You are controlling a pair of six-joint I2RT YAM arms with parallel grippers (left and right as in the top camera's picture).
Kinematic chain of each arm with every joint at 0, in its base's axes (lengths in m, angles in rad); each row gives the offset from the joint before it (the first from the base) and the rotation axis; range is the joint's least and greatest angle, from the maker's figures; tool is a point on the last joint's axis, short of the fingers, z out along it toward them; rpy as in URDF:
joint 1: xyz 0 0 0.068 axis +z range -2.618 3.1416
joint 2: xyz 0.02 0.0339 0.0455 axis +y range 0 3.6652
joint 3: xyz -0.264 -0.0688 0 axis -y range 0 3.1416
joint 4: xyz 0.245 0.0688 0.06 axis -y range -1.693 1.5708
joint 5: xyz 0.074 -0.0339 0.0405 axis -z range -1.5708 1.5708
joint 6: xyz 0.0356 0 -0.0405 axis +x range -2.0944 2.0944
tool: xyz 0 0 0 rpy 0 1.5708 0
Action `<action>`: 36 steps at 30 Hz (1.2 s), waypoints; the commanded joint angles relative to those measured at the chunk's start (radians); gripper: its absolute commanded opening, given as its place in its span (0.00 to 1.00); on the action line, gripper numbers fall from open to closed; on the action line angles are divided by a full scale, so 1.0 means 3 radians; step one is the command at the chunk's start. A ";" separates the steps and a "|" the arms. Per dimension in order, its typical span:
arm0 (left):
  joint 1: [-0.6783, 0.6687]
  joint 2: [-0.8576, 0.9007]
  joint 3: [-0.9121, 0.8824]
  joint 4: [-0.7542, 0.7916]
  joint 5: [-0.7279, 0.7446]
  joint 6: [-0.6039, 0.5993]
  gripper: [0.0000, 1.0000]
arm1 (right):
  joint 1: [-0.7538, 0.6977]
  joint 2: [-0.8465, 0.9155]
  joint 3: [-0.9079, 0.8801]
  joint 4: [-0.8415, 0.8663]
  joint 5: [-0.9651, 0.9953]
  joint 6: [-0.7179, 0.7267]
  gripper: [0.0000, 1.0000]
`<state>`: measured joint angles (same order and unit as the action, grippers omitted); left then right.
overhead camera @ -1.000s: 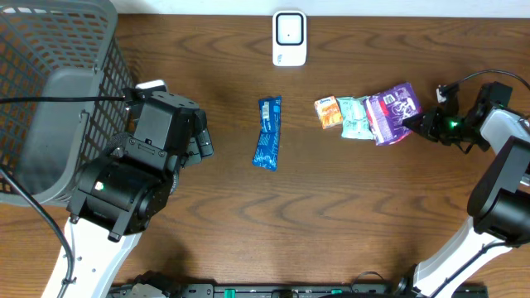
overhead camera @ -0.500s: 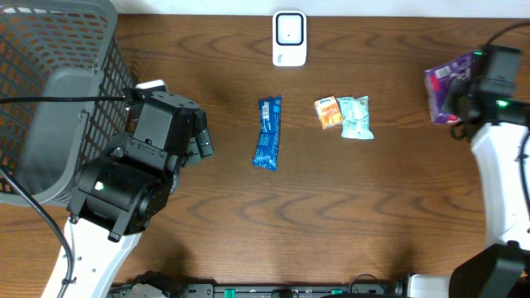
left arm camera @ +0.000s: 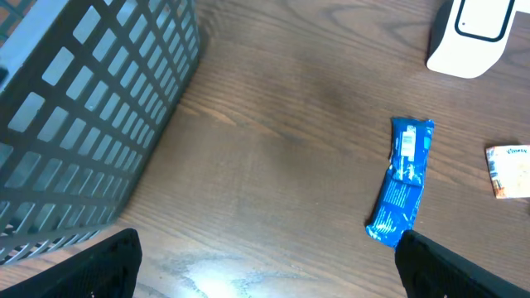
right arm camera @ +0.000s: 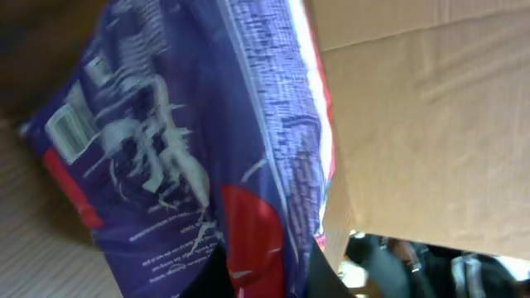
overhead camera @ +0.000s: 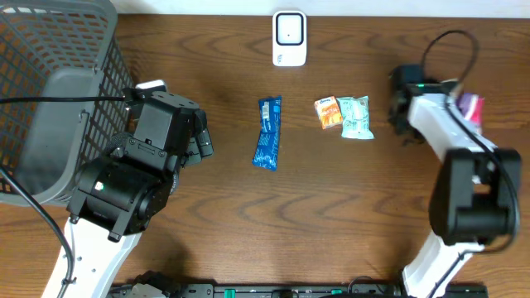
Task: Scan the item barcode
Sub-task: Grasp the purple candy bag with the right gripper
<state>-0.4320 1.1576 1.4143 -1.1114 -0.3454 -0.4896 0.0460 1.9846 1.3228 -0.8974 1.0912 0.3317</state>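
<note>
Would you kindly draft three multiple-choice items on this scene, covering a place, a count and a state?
1. Where is the blue packet? A in the basket; B on the table between the left arm and the orange packet; C on the scanner.
2. How many packets lie on the table? A one; B five; C three.
3. The right end effector is: A open, empty; B shut on the purple packet; C open over the scanner.
Answers: B, overhead shows it mid-table; C, blue packet, orange packet, mint packet; B, its wrist view shows the packet clamped.

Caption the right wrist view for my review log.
Right gripper pinches a purple plastic snack packet, white barcode patch showing at upper left.
</note>
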 commanded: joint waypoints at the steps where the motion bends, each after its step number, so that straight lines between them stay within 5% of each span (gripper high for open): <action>1: 0.0020 0.0000 0.0018 -0.0009 -0.0034 0.0034 0.98 | 0.0264 0.0050 0.0009 -0.0028 0.0017 0.0280 0.09; 3: 0.0020 0.0000 0.0018 -0.0010 -0.0034 0.0034 0.98 | 0.0408 0.0005 0.0024 -0.0023 -0.0278 0.0376 0.12; 6: 0.0020 0.0000 0.0018 -0.0009 -0.0034 0.0034 0.98 | 0.0537 -0.0106 0.0079 0.0004 -0.0738 0.0389 0.32; 10: 0.0020 0.0000 0.0018 -0.0009 -0.0034 0.0034 0.98 | 0.0617 -0.0324 0.0212 -0.0001 -0.1270 0.0345 0.78; 14: 0.0020 0.0000 0.0018 -0.0010 -0.0034 0.0034 0.98 | 0.0570 -0.0582 0.0338 0.0015 -0.1837 0.0022 0.83; 18: 0.0020 0.0000 0.0018 -0.0009 -0.0034 0.0034 0.98 | 0.0340 -0.0910 0.0381 0.0019 -0.2499 -0.0028 0.98; 28: 0.0020 0.0000 0.0018 -0.0009 -0.0034 0.0034 0.98 | -0.0745 -0.0919 0.0266 0.0088 -0.4224 -0.0462 0.99; 36: 0.0020 0.0000 0.0018 -0.0010 -0.0034 0.0034 0.98 | -0.1389 -0.0387 0.0245 0.0371 -0.4817 -0.0525 0.99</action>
<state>-0.4320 1.1576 1.4143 -1.1118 -0.3454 -0.4896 -0.2962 1.7977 1.4113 -0.8028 -0.2150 0.2028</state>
